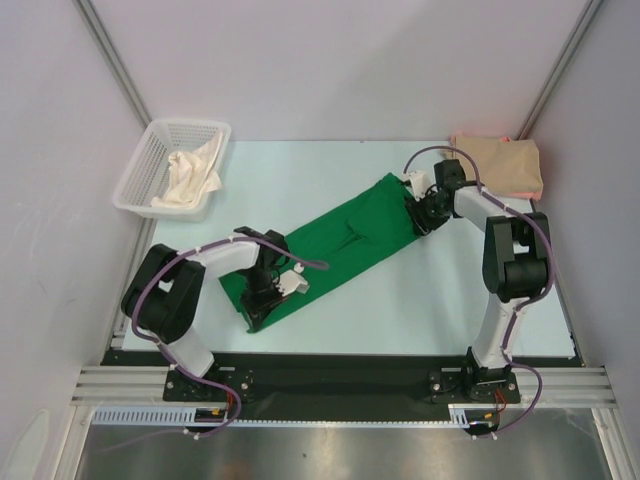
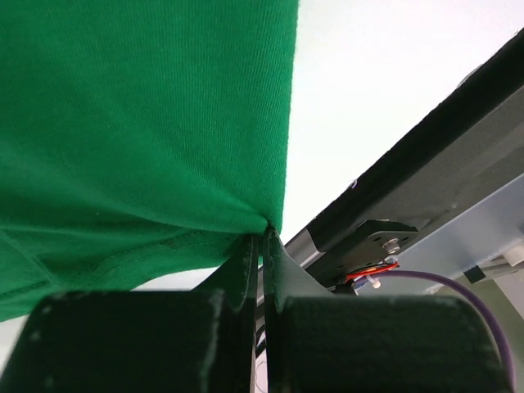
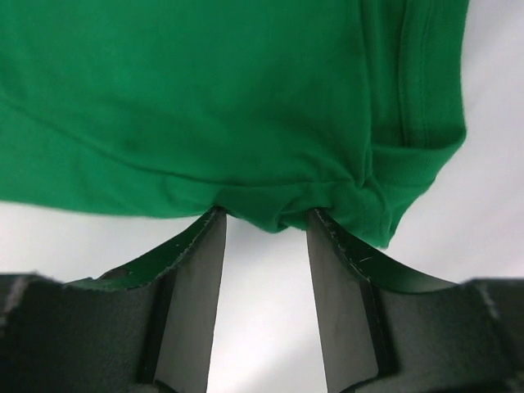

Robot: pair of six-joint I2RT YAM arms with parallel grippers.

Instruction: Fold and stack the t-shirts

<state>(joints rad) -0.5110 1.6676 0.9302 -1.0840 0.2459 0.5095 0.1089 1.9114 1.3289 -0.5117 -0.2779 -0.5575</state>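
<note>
The green t-shirt [image 1: 350,235], folded into a long strip, lies diagonally across the middle of the table [image 1: 420,300]. At the strip's end toward the table's front left, the left gripper [image 2: 266,241] is pinched tight on a corner of the fabric. At the end toward the table's far right, the right gripper [image 3: 266,214] stands partly open, jaw tips touching the bunched hem. The folded tan t-shirt [image 1: 498,163] sits in the table's far right corner. A white mesh basket [image 1: 138,175] holding a white cloth [image 1: 190,172] sits in its far left corner.

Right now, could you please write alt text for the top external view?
A green shirt lies diagonally on the table, left gripper at its near end, right gripper at its far end. A tan shirt lies far right; a basket holding white cloth, far left.
</note>
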